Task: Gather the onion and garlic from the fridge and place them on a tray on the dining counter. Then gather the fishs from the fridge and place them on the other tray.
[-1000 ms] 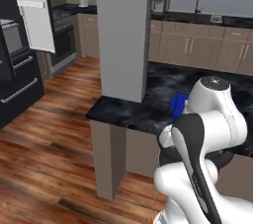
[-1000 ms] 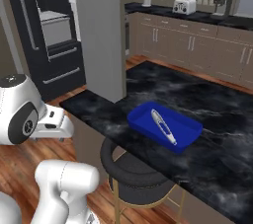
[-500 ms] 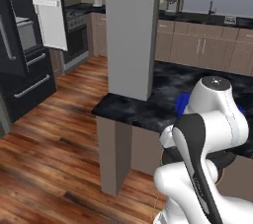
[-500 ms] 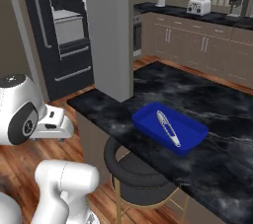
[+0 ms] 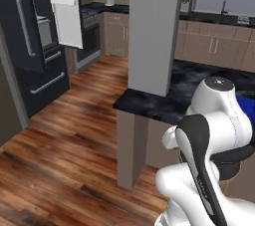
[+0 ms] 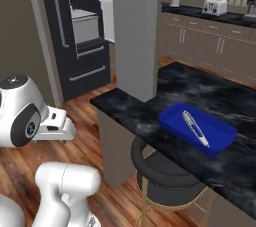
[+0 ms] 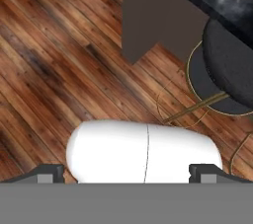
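My gripper (image 7: 126, 172) hangs wide open, empty, over floorboards beside the dining counter (image 6: 150, 116). One fish (image 6: 195, 128) lies in the blue tray (image 6: 172, 121) there. Turning toward the fridge (image 6: 80, 31), I risk clipping the stool (image 6: 165, 176) under that counter.

blue tray (image 6: 176, 124), silver-grey fish (image 6: 195, 128), black fridge (image 6: 60, 31)

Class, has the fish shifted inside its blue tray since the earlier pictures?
No. The fish lies diagonally across the blue tray, as before; only the camera moved.
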Motion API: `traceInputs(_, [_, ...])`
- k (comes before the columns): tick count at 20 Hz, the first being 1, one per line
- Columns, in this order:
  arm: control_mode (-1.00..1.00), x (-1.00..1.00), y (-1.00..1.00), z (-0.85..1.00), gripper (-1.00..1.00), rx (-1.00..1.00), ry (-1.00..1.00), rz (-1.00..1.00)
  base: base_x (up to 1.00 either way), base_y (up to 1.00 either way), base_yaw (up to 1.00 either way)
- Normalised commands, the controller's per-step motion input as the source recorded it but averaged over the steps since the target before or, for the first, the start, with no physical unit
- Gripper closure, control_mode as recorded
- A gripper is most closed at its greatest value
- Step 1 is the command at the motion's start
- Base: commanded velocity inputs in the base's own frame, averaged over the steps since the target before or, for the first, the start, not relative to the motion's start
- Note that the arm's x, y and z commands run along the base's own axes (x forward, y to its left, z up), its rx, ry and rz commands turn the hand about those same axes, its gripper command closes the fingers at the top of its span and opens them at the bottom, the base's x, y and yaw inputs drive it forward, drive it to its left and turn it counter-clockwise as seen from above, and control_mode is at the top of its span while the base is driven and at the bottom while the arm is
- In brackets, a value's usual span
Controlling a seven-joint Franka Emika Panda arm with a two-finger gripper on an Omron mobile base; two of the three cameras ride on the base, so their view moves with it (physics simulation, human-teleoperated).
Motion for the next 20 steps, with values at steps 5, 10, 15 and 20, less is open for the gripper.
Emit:
traceInputs(5, [1.00,0.00,0.00,0.00,-1.00,0.00,0.00,0.00,0.35,0.67,0.04])
traceInputs(10, [1.00,0.00,0.00,0.00,-1.00,0.00,0.00,0.00,0.99,0.49,0.02])
traceInputs(15, [1.00,0.00,0.00,0.00,-1.00,0.00,0.00,0.00,0.94,0.51,0.00])
traceInputs(20, [1.00,0.00,0.00,0.00,-1.00,0.00,0.00,0.00,0.70,0.43,-0.17])
